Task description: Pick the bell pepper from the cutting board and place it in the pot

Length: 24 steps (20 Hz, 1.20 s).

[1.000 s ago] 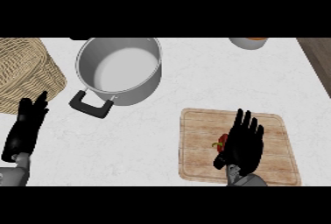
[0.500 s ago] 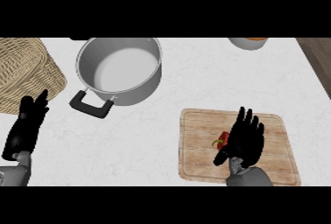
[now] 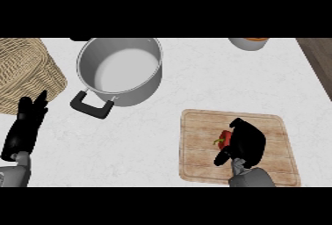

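A red bell pepper (image 3: 224, 137) with a green stem lies on the wooden cutting board (image 3: 201, 162) at the lower right. My right hand (image 3: 246, 141) covers most of it, fingers curled down over it and thumb under its near side. The steel pot (image 3: 122, 70) with a black handle (image 3: 91, 104) stands open at the upper middle, holding nothing. My left hand (image 3: 27, 126) rests open at the left edge, fingers up.
A wicker basket (image 3: 26, 72) sits at the upper left, next to the pot. A small bowl (image 3: 249, 43) with orange contents shows at the top right edge. The counter's right edge runs down the far right.
My right hand's fingers, straight over the board before, have curled down round the pepper. The left hand has hardly moved.
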Tool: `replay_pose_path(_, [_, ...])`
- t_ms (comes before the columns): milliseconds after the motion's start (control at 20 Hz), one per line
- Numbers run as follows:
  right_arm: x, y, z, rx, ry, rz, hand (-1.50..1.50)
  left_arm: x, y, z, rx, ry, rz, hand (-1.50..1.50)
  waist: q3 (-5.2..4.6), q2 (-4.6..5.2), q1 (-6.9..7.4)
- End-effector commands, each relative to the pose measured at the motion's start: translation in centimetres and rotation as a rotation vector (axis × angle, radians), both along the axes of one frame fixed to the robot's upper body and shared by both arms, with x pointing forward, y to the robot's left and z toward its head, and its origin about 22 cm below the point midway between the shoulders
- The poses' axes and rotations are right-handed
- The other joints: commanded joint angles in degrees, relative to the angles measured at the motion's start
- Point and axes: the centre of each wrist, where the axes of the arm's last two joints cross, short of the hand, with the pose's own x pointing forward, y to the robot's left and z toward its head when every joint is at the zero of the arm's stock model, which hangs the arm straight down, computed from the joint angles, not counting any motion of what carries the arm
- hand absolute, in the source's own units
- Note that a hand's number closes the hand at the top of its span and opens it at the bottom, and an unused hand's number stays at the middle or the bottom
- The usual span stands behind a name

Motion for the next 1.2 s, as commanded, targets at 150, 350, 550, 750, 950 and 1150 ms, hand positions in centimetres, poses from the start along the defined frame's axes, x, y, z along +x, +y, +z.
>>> replay_pose_path(150, [0.5, 0.0, -0.5, -0.174, -0.06, 0.046, 1.5, -0.9, -0.2, -1.1, -0.012, -0.007, 0.01, 0.0, 0.17, 0.36, 0.07])
replay_pose_path(350, [0.0, -1.4, -0.4, -0.213, -0.125, 0.075, 1.5, 1.2, -1.5, -0.4, 0.018, -0.001, 0.007, 0.0, 0.18, 0.41, -0.35])
replay_pose_path(550, [-0.8, 2.3, 0.0, -0.218, -0.134, 0.101, 1.5, 0.9, -0.5, -0.7, -0.008, 0.005, -0.011, 0.0, 0.17, 0.38, -0.15])
replay_pose_path(750, [3.4, -0.4, 3.1, -0.013, -0.023, 0.331, 1.5, -0.6, -0.2, -0.9, -0.008, -0.005, -0.003, 0.0, 0.19, 0.62, 0.78])
replay_pose_path(950, [4.1, 0.1, 5.9, -0.073, -0.057, 0.392, 1.5, -1.3, 2.2, -0.8, 0.004, -0.007, 0.004, 0.0, 0.16, 0.37, 0.17])
replay_pose_path(1150, [2.4, 0.6, 10.4, -0.042, -0.274, 0.395, 1.5, -0.1, -0.6, -0.7, 0.002, 0.001, 0.012, 0.0, 0.17, 0.18, -0.39])
